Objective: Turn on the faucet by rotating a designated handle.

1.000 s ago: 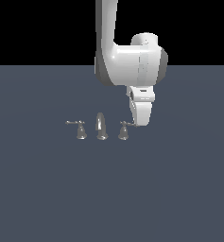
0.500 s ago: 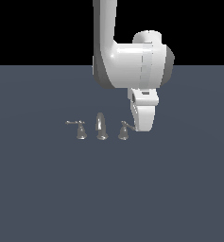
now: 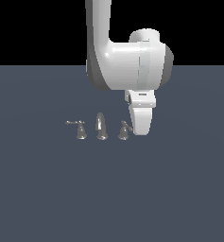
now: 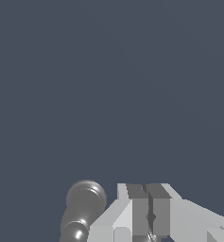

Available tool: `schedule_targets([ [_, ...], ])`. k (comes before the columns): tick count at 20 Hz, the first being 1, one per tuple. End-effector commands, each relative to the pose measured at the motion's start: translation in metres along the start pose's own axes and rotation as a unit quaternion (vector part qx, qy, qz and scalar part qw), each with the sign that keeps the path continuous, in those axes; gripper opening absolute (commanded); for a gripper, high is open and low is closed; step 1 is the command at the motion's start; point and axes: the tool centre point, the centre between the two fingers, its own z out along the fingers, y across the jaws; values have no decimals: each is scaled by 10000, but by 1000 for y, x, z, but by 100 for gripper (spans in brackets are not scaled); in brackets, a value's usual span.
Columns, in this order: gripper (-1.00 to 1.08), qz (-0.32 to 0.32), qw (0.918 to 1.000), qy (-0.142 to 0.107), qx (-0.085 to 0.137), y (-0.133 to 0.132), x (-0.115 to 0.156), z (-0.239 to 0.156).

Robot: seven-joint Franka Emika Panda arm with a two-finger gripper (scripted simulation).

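Your big white arm [image 3: 125, 61] reaches down from the top of the exterior view. Its pincer [image 3: 141, 124] hangs low over the dark grey surface [image 3: 111, 189]. It sits just beside the little shiny faucet [image 3: 101, 126], on that view's right.

The faucet is a tiny set of three pieces in a row. The curved spout stands up in the middle. The left handle [image 3: 79, 128] has its thin lever pointing out to the exterior view's left. The handle [image 3: 124, 130] you need is the right one. It is the piece nearest to the pincer. You cannot tell from this view if the pincer touches it.

In the wrist view, you see the pincer [image 4: 149, 212] from close up. Its two fingers [image 4: 138, 208] are pressed together, with only a thin dark line between them. Nothing is held in them. A round shiny piece of the handle [image 4: 84, 205] sits right next to the fingers, off to one side. It is not between them.
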Motion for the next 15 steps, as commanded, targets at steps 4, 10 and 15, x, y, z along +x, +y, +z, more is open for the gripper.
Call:
schedule_targets([
  [4, -100, 32, 10000, 4, -8, 7, -6, 0],
  [10, -100, -77, 10000, -21, -10, 0, -50, -1],
  [15, -100, -145, 9999, -36, -10, -5, -77, -1],
])
